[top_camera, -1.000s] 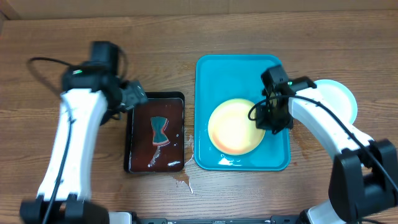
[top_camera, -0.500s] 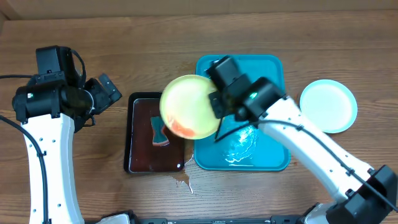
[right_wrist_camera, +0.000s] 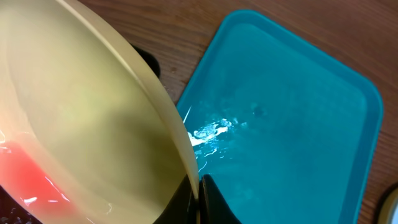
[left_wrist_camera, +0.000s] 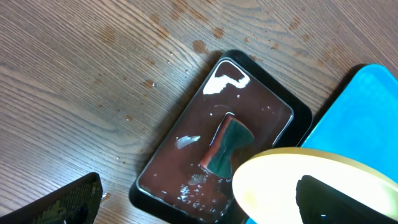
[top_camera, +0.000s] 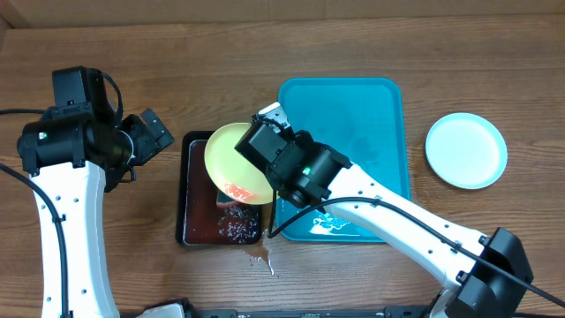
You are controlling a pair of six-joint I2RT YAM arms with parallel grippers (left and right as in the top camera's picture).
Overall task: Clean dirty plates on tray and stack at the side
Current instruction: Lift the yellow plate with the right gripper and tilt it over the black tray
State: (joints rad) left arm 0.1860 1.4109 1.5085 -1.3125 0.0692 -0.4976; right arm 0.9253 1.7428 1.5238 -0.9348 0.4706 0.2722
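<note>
The right gripper (right_wrist_camera: pixel 199 194) has its jaws closed tight on the rim of a pale yellow-green plate (top_camera: pixel 228 163), pinching its edge as the right wrist view shows. The plate hangs tilted from those jaws, out to their left side, over the black tray (top_camera: pixel 196 212) of dark liquid. A red-orange smear (top_camera: pixel 237 190) sits on the plate's low edge, and the liquid just beneath it is rippled and frothy. A sponge (left_wrist_camera: pixel 227 146) lies in the liquid, partly hidden under the plate. The turquoise tray (top_camera: pixel 371 115) lies just to the other side of the closed jaws, wet and glistening, with no plate on it. A pale blue-white plate (top_camera: pixel 466 150) rests on the wooden counter (top_camera: pixel 106 53) beyond that tray, well apart from the jaws. The left gripper (top_camera: pixel 150 141) hovers beside the black tray's far corner, jaws spread wide and holding nothing.
</note>
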